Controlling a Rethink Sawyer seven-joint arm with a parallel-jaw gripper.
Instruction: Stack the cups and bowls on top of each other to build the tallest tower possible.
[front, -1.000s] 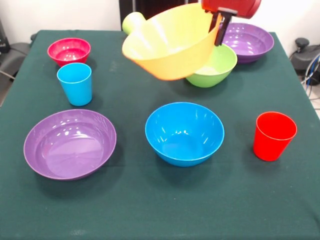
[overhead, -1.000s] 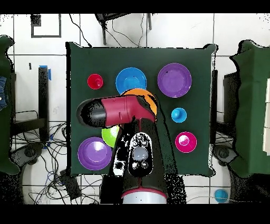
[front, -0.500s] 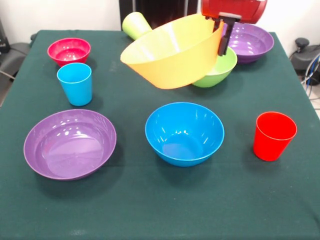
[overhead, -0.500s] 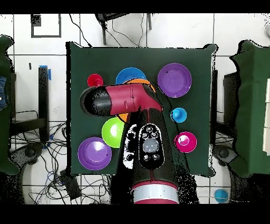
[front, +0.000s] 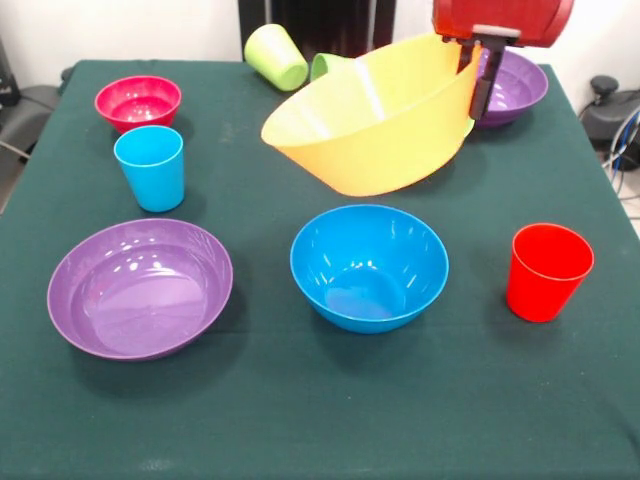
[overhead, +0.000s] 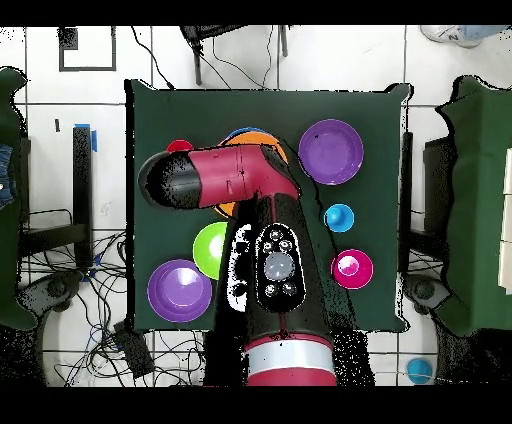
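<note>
My gripper (front: 474, 82) is shut on the rim of the large orange bowl (front: 375, 120) and holds it tilted in the air, above and behind the blue bowl (front: 368, 265). One purple bowl (front: 140, 287) sits near left, the other (front: 515, 85) far right behind the gripper. The small red bowl (front: 138, 102) and the sky blue cup (front: 150, 167) stand at the left, the red cup (front: 546, 270) at the right. The yellow-green cup (front: 275, 55) lies on its side at the far edge, with the green cup (front: 325, 66) partly showing beside it. The green bowl (overhead: 208, 250) shows only in the overhead view. No tower stands.
In the overhead view my arm (overhead: 270, 270) covers the table's middle and hides the gripper. The green tablecloth (front: 320, 420) reaches to every edge. Cables and chairs lie around the table (overhead: 140, 110).
My gripper has carried the orange bowl to the right and nearer in the front view. The bowl now hides the green bowl, and the green cup has come into sight.
</note>
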